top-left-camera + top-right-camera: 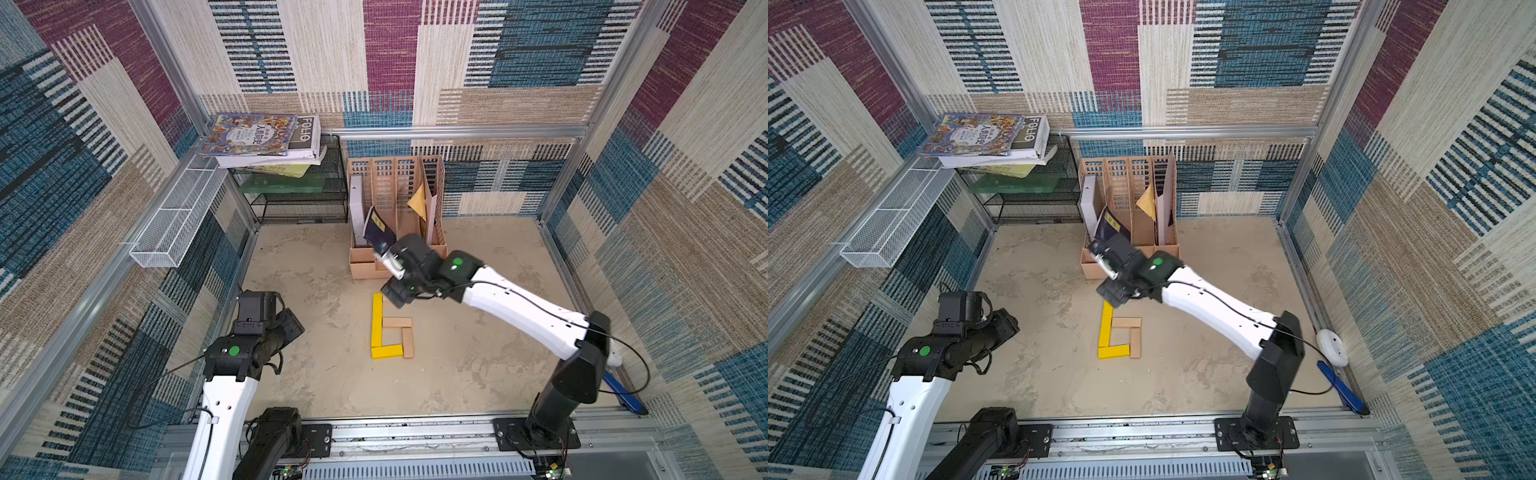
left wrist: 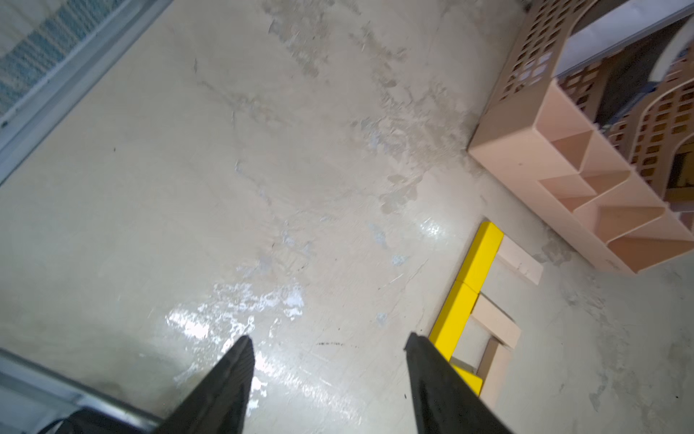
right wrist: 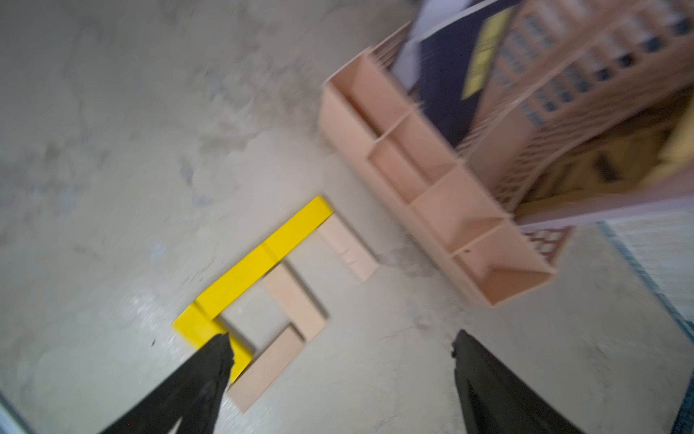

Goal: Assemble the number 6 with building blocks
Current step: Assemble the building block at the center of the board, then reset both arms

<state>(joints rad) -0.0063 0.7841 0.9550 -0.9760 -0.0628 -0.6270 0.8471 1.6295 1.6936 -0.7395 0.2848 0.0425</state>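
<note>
**Digit and grippers.** The number 6 (image 1: 390, 328) lies flat on the beige tabletop (image 1: 316, 382), just below the centre of both top views. It is in front of the peach file organizer (image 1: 397, 195) and not touching it. The digit is made of building blocks. Two yellow planks (image 1: 377, 320) laid end to end form the upright stroke on the left of the figure, and a third yellow plank (image 1: 386, 351) forms the base. One pale wood plank (image 1: 397, 322) is the middle bar, and a second pale plank (image 1: 408, 343) closes the loop on the right; both touch their neighbours. The top bar (image 3: 349, 248), also pale wood, is covered by the right arm (image 1: 519, 311) in the top views. It appears only in the wrist views, with its end against the upper end of the yellow stroke. The right gripper (image 3: 341, 334) hangs above the digit, fingers spread wide with nothing between them; this wrist view is blurred. The left gripper (image 2: 328, 338) belongs to the left arm (image 1: 232, 353) at the lower left of both top views. It is beside the digit but clear of it, fingers apart and empty.
</note>
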